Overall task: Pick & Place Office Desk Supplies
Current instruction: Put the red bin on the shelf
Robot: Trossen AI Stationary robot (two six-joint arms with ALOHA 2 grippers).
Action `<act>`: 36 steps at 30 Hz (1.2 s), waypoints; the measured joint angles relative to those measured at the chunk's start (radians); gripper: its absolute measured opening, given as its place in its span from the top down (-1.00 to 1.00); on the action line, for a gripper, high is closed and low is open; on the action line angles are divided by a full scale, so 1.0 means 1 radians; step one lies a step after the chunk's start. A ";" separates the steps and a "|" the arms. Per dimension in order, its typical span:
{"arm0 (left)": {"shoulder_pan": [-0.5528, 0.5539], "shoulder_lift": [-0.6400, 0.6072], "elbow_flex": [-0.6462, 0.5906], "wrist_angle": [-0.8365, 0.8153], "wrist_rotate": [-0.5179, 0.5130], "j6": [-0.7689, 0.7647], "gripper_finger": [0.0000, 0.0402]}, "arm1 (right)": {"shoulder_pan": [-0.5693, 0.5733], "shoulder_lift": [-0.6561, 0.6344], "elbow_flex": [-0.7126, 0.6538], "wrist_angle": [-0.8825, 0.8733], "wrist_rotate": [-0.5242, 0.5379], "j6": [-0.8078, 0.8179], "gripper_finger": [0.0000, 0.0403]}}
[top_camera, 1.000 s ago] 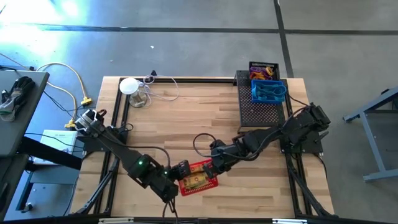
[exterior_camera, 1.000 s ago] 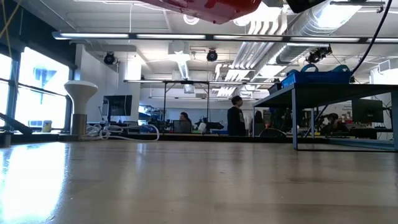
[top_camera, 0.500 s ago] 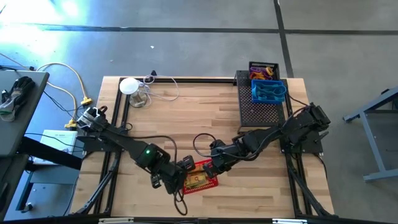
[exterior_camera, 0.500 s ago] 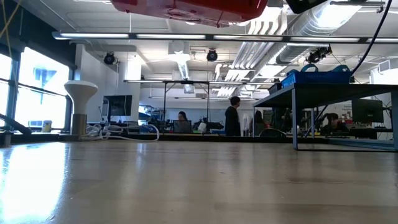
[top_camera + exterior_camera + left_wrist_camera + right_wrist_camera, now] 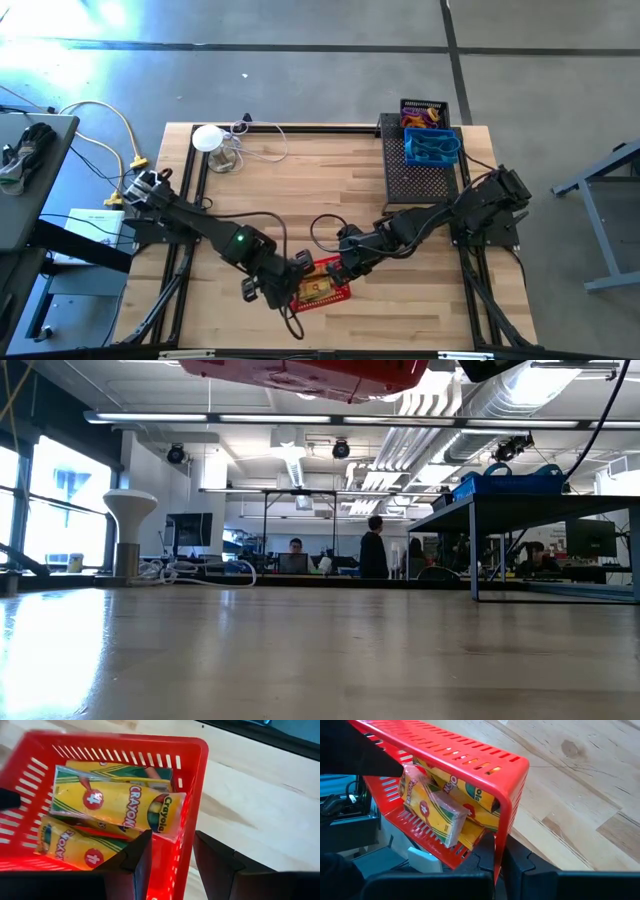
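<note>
Near the front edge of the worktop (image 5: pixel 300 190), the red basket (image 5: pixel 320 283) hangs in the air with yellow crayon boxes (image 5: pixel 117 802) inside. The right hand (image 5: pixel 499 851) is clamped on one wall. The left hand (image 5: pixel 172 855) straddles the opposite wall, fingers spread and not pinching it. The blue basket (image 5: pixel 432 148) sits on the black tray (image 5: pixel 420 178) at the far right corner.

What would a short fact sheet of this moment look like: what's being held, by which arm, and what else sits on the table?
Held item: red basket, lifted off the table
Contents: yellow crayon boxes
Right gripper: jaws shut on basket wall
Left gripper: jaws astride opposite wall
Back right corner: blue basket on black mesh tray
Back left: white disc with cables
</note>
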 joint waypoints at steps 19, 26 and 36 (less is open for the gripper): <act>-0.084 -0.204 -0.001 0.056 -0.082 -0.015 0.33 | -0.030 0.000 0.000 -0.009 -0.078 0.011 0.98; -0.078 -0.273 -0.001 -0.071 -0.098 -0.175 0.33 | -0.079 -0.046 0.003 -0.151 -0.160 0.012 0.98; -0.018 -0.276 -0.014 -0.226 -0.077 -0.341 0.33 | -0.164 -0.253 0.002 -0.434 -0.081 0.058 0.98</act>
